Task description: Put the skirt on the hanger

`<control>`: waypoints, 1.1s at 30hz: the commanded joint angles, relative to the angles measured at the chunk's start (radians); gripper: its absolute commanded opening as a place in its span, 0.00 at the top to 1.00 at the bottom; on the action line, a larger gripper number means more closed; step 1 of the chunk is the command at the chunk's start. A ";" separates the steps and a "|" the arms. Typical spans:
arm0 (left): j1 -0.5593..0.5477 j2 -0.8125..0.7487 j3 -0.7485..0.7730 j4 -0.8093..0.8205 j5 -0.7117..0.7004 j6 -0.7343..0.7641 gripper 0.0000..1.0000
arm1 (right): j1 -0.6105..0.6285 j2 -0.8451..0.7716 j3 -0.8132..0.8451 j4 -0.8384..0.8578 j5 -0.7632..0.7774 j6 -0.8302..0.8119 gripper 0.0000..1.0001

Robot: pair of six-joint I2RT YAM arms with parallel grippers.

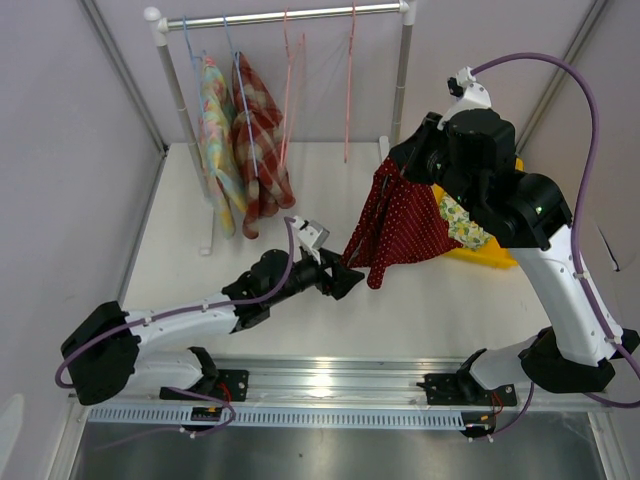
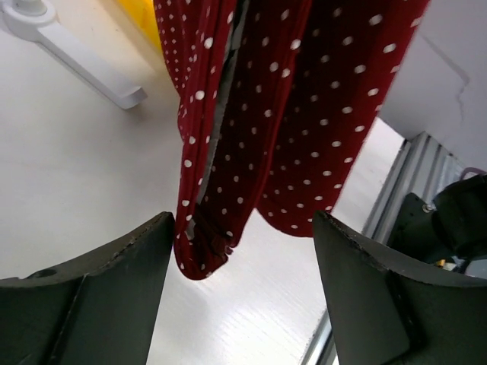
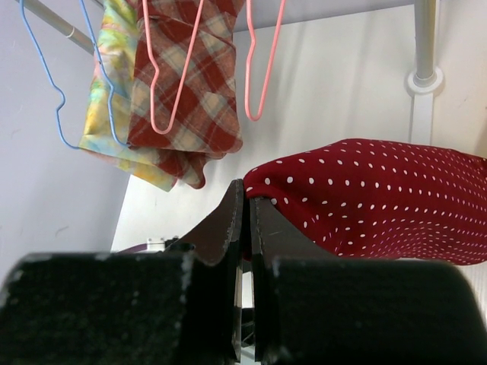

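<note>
White table (image 1: 300, 220) is seen across mid-frame, with a clothes rack (image 1: 280, 17) set along the top edge. Two garments, plaid (image 1: 260, 140) and multicolour (image 1: 215, 140), are hung at upper left. The red polka-dot skirt (image 1: 400, 225) is held up right of centre, draped down in front of a yellow item (image 1: 490, 256). Right gripper (image 3: 245, 199) is clamped tight on the skirt's top edge. Left gripper (image 1: 352, 281) is spread wide with nothing gripped, just beside the free end of the waistband. Bare pink hangers (image 1: 350, 90) are hung top centre.
</note>
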State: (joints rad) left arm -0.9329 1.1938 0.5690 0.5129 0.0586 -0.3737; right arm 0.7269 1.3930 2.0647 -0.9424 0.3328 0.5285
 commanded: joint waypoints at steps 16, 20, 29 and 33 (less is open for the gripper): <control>-0.007 -0.034 0.138 -0.071 -0.186 0.120 1.00 | 0.002 -0.048 0.051 -0.004 0.025 -0.015 1.00; -0.007 -0.181 0.163 -0.221 -0.241 0.142 1.00 | -0.018 -0.063 0.043 -0.022 0.034 -0.021 1.00; -0.007 -0.407 0.311 -0.592 -0.359 0.208 1.00 | -0.063 -0.115 0.006 -0.047 0.009 -0.028 1.00; -0.007 -0.453 0.422 -0.735 -0.358 0.242 1.00 | -0.066 -0.143 -0.014 -0.055 0.005 -0.025 1.00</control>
State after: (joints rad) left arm -0.9360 0.7631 0.8894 -0.0753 -0.2668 -0.1886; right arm 0.6651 1.2881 2.0563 -1.0138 0.3355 0.5220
